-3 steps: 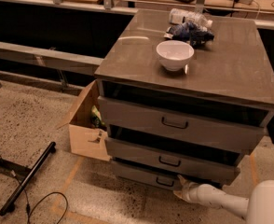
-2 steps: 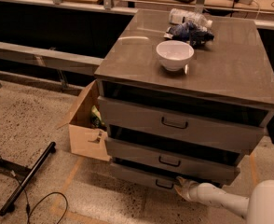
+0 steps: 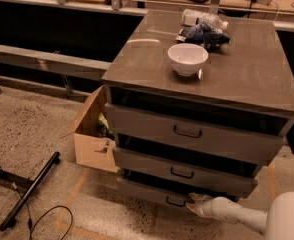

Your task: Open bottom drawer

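The bottom drawer (image 3: 142, 191) is the lowest, slimmest front of the grey cabinet (image 3: 247, 79), with a small dark loop handle (image 3: 175, 202) at its centre. It stands out a little from the cabinet, as do the middle drawer (image 3: 147, 163) and the top drawer (image 3: 142, 125) above it. My gripper (image 3: 192, 200) comes in low from the bottom right on a white arm (image 3: 237, 215). It sits right at the bottom drawer's front, just right of the handle and touching or almost touching it.
A white bowl (image 3: 187, 59), a blue crumpled bag (image 3: 205, 34) and a plastic bottle (image 3: 199, 18) sit on the cabinet top. An open cardboard box (image 3: 90, 146) stands against the cabinet's left side. A black bar (image 3: 30, 191) and a cable (image 3: 47, 216) lie on the floor at left.
My gripper has hardly moved at the bottom drawer's front, near the handle. The bottom drawer has slid a little further open.
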Controlling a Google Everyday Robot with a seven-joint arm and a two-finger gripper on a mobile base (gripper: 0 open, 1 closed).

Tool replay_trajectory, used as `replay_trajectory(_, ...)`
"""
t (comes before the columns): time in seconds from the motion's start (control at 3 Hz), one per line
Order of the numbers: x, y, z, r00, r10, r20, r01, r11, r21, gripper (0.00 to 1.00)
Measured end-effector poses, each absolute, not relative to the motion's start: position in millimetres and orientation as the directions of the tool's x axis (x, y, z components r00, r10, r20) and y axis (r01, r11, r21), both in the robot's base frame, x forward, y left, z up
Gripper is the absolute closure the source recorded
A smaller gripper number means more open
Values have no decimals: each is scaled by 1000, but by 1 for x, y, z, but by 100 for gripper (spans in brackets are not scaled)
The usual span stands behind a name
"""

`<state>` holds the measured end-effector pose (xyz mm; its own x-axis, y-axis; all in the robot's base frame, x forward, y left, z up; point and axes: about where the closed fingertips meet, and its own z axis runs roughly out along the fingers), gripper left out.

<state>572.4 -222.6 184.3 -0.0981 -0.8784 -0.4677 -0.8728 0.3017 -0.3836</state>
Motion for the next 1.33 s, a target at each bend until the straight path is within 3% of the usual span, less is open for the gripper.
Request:
replay_trajectory(0.67, 549, -216, 192, -111, -873, -475, -904, 287, -317, 59)
replay_trajectory(1.33, 489, -202, 214, -175, -879, -444, -968, 237, -87, 12)
